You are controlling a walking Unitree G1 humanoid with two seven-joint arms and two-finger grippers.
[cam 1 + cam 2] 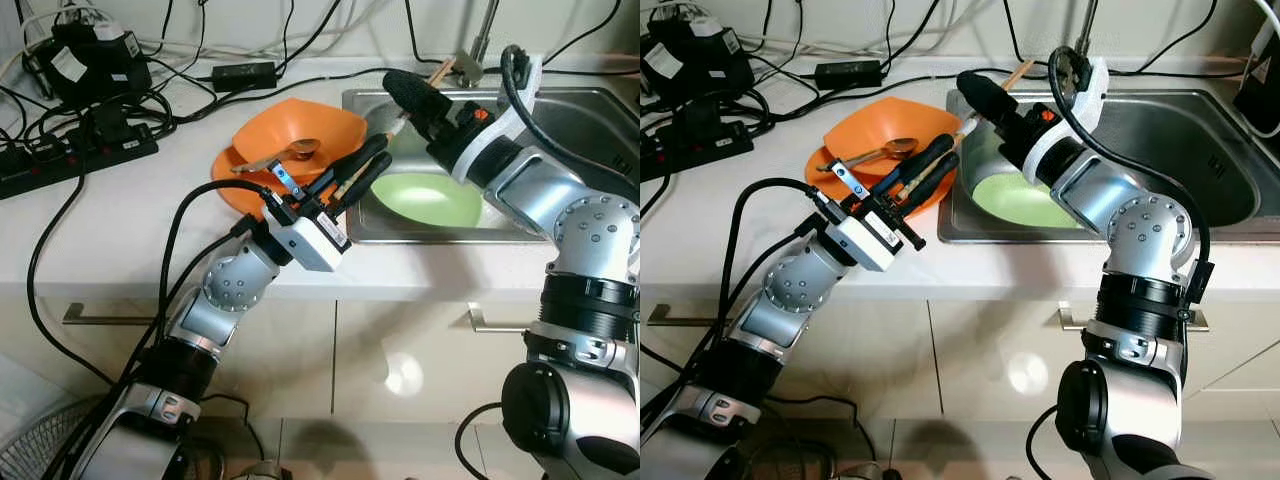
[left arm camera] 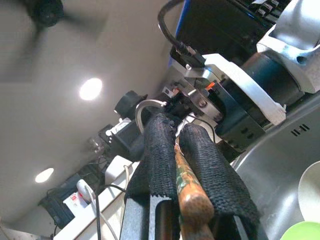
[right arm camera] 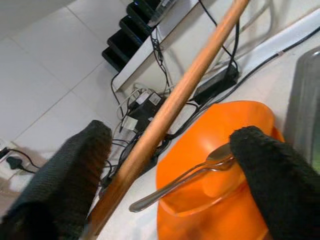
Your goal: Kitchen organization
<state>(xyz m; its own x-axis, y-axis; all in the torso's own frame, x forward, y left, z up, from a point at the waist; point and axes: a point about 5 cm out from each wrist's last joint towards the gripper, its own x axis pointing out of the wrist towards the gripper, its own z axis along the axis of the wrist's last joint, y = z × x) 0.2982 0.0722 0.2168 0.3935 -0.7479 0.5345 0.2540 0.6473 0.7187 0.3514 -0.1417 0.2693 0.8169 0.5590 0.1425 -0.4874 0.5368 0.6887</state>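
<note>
While my left pincer pinched the chopstick tight over the sink, I judged my right pincer, open astride it, needed centring before closing.

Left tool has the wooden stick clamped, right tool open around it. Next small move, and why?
Probably shut the right tool on the wooden stick. The stick runs between its spread fingers untouched, while the left tool is clamped on the other end, over the rim of the sink. Gripping first makes a secure handover before the left lets go.
</note>
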